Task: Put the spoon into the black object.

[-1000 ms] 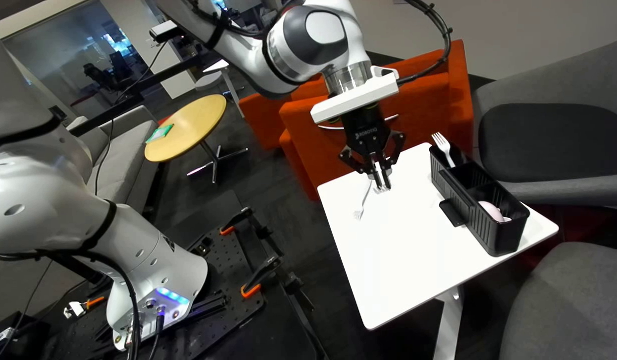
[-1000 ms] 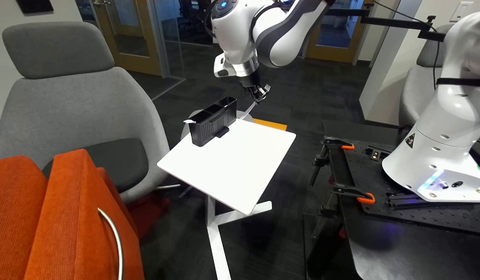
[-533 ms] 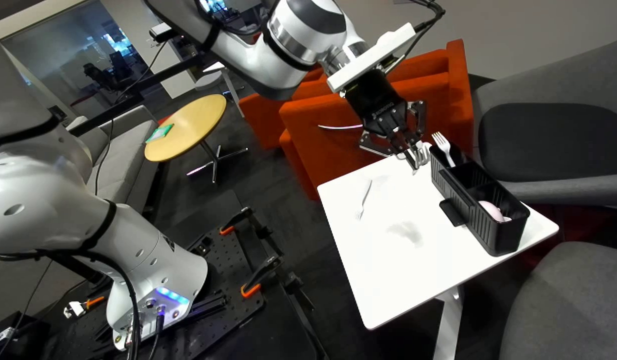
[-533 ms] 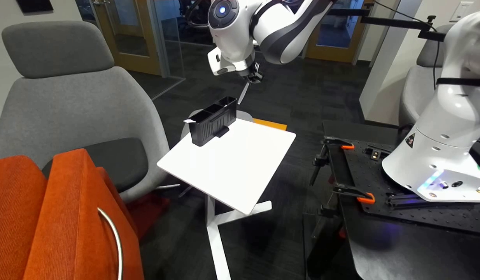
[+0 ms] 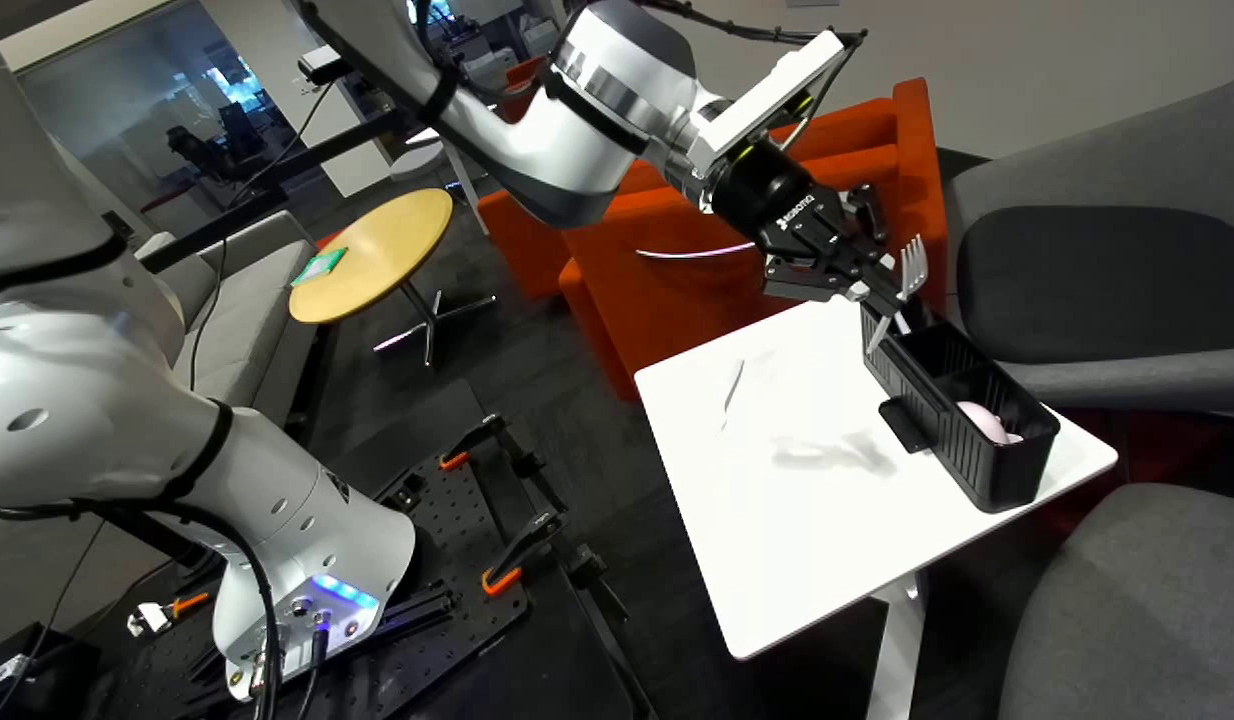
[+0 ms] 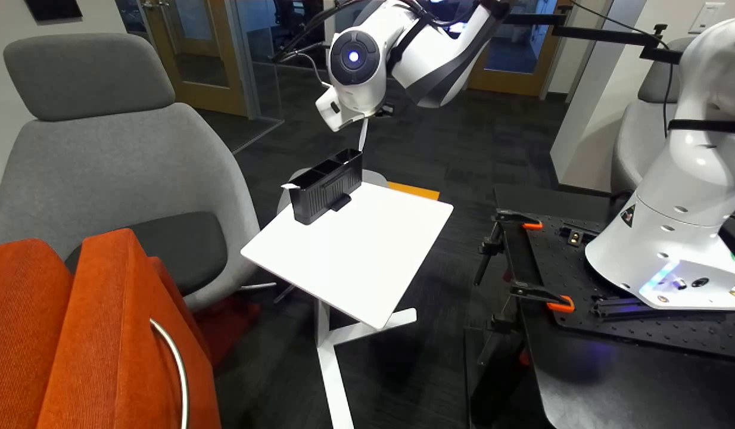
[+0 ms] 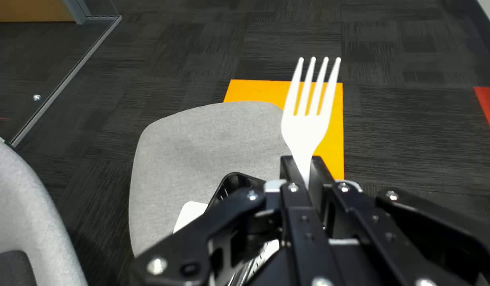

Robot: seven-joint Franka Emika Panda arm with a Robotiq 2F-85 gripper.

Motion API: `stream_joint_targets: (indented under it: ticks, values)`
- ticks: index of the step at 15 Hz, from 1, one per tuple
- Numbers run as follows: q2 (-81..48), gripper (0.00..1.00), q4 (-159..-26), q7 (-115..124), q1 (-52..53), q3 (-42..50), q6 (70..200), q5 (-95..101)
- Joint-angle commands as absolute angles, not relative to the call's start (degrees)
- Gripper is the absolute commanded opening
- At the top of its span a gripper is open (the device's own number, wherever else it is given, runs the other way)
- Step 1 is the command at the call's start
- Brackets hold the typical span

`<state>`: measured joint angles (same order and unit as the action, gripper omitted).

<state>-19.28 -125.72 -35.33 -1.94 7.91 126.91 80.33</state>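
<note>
Jutting from between jaws: fork [image 7: 305, 129]

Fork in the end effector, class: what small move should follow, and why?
Probably ease the end effector toward the black holder until the fork hangs over its opening: in an exterior view the lower end of the handle shows against the outer wall, and the wrist view shows the holder left of the fork.

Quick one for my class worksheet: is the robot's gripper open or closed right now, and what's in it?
Gripper: closed, holding a white fork.
</note>
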Motion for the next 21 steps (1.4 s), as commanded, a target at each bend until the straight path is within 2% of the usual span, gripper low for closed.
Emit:
stream_joint_targets:
  ticks: [1, 2, 8, 21]
  values:
    - [-19.2, 0.11, -125.6, -35.3, -3.7, 6.0, 126.3, 80.7]
    - [-20.3, 0.03, -124.7, -33.3, -2.7, 6.4, 124.7, 84.9]
    - [-24.1, 0.03, -121.4, -35.9, -3.0, 5.6, 126.3, 98.1]
    - [-33.9, 0.03, -114.5, -30.5, -6.4, 5.7, 131.2, 114.0]
